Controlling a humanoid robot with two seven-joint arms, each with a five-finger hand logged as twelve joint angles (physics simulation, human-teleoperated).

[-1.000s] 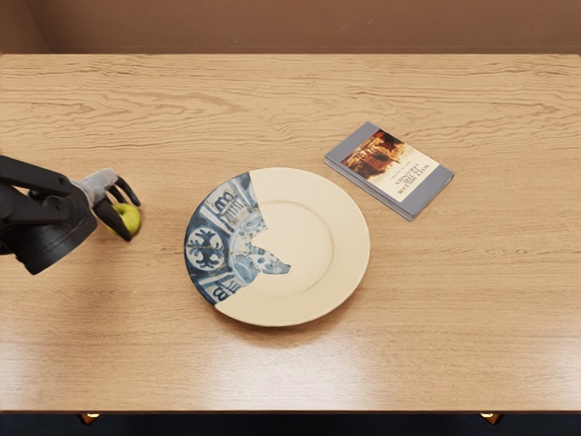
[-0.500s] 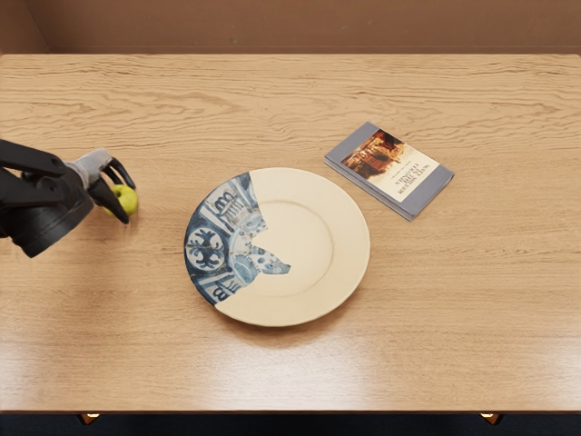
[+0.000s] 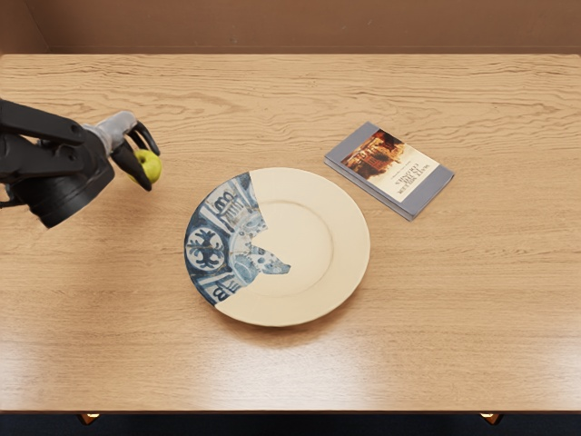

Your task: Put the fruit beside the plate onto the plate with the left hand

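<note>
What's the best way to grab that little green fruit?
Grip the fruit around its round middle, fingers on opposite sides, coming from the left, away from the plate. It is small and ball-shaped, with no handle, so a wrap-around grip probably suits best; the left hand holds it that way.

The robot's black, bulky left arm (image 3: 50, 168) reaches in from the left edge of the head view, its forearm angled slightly upward to the right. A short light-grey wrist cuff (image 3: 113, 129) joins the forearm to the dark five-fingered left hand (image 3: 134, 153). The hand points to the right and a little downward. Its slim black fingers (image 3: 150, 141) are curled around a small round yellow-green fruit (image 3: 151, 167), with one finger crossing the fruit's near side and others arching over its top. Much of the fruit shows between the digits.
</note>
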